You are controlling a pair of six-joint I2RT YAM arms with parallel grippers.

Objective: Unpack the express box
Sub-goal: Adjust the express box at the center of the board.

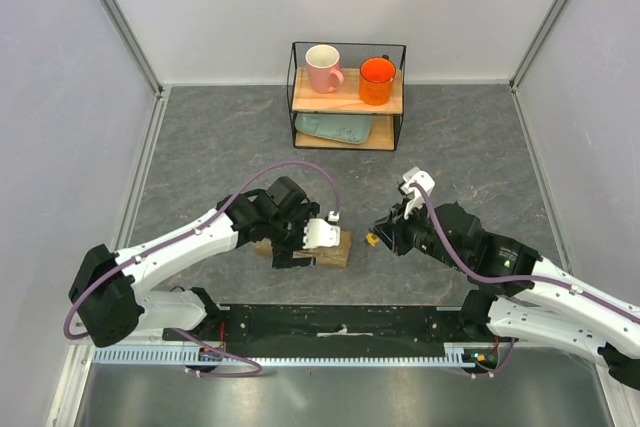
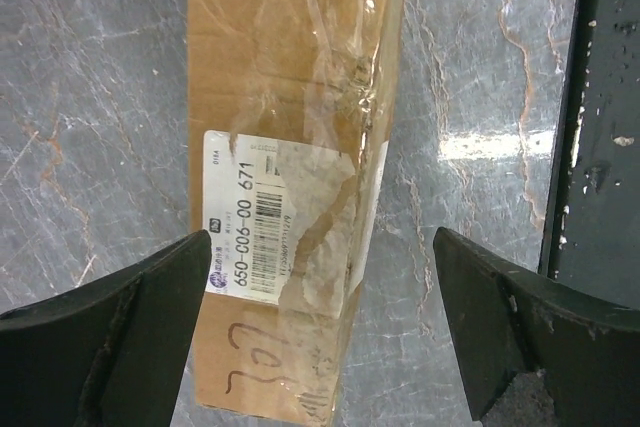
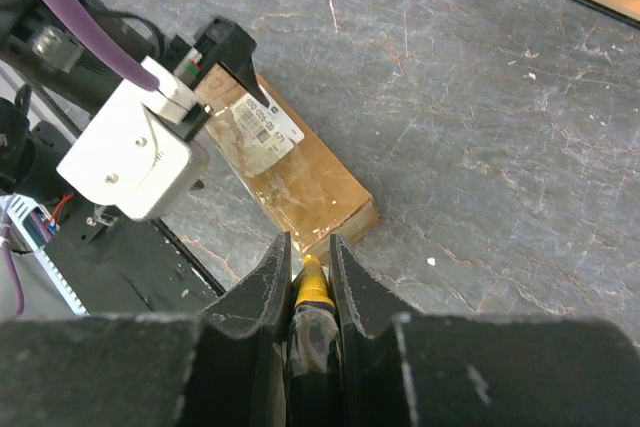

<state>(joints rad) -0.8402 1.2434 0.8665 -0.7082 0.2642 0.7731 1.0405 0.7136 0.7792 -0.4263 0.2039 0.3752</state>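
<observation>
The express box is a flat brown cardboard parcel with clear tape and a white barcode label, lying on the grey table. My left gripper is open and hovers over its label end, one finger above the box's edge and the other finger over bare table. In the top view the left gripper covers most of the box. My right gripper is shut on a yellow utility knife, its tip pointing at the box's near corner, just short of it.
A wire shelf rack at the back holds a pink mug, an orange mug and a teal plate. The black base plate runs along the near edge, close beside the box.
</observation>
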